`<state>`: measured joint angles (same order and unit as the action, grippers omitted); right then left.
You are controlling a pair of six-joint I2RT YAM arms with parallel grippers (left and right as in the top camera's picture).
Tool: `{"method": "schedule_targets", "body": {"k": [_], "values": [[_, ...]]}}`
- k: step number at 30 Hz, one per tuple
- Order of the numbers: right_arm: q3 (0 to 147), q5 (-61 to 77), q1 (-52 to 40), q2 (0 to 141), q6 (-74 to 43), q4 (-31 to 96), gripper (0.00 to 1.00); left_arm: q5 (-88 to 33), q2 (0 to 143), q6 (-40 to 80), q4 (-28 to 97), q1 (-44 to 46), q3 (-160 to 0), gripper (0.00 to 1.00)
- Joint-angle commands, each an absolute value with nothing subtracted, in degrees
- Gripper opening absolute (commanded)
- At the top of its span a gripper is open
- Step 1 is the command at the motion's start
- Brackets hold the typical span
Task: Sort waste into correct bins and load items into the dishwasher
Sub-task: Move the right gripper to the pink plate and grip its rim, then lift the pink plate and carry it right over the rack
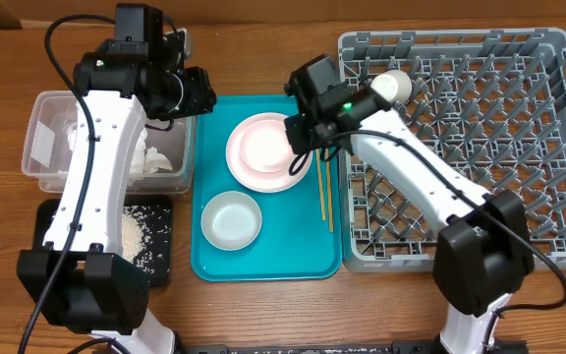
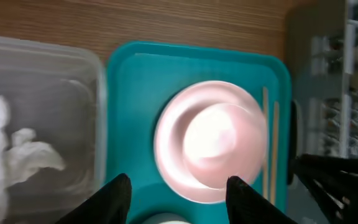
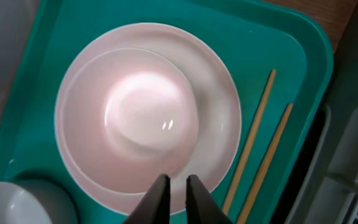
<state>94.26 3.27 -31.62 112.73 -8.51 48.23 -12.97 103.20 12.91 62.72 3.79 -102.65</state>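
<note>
A pink bowl (image 1: 261, 144) sits on the round pinkish-white plate (image 1: 247, 175) on the teal tray; both show in the right wrist view, bowl (image 3: 135, 112) and plate (image 3: 219, 118). A grey-blue bowl (image 1: 232, 218) and two chopsticks (image 1: 324, 192) lie on the same tray. The cream cup (image 1: 393, 86) stands in the grey dish rack (image 1: 519, 147). The napkin (image 1: 155, 157) lies in the clear tub (image 1: 42, 138); rice lies in the black tray (image 1: 160, 264). My left gripper (image 2: 179, 186) is open and empty above the tray's left part. My right gripper (image 3: 178, 183) is shut and empty over the plate's right rim.
The teal tray (image 1: 308, 258) lies between the clear tub and the dish rack. The right arm reaches from the rack side across the tray's right edge. Bare wooden table shows at the back and front.
</note>
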Motion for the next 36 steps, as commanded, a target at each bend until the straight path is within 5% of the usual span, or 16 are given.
{"method": "schedule_targets", "body": {"k": [1,12,14,20,23,36], "values": [[94.06,-4.51,-33.28,116.88,-12.43,47.64,0.19,-2.61,103.39,15.9,63.0,4.1,-102.91,0.54],[94.08,-5.1,-34.13,121.58,-12.45,42.54,0.27,-2.13,103.39,15.88,63.02,4.1,-102.91,0.55],[94.08,-4.89,-34.35,121.58,-12.73,42.96,0.14,-2.13,103.39,15.88,63.02,4.1,-102.91,0.55],[94.61,-4.89,-34.35,121.51,-12.69,43.35,0.13,-2.13,103.39,15.88,63.02,4.1,-102.91,0.56],[94.63,-4.89,-34.33,121.34,-12.69,43.55,0.04,-2.13,103.39,15.88,63.2,4.1,-102.91,0.56],[97.25,-9.13,-33.63,110.34,-11.51,44.77,0.04,-2.11,103.39,15.86,63.86,4.1,-102.91,0.58]]}}
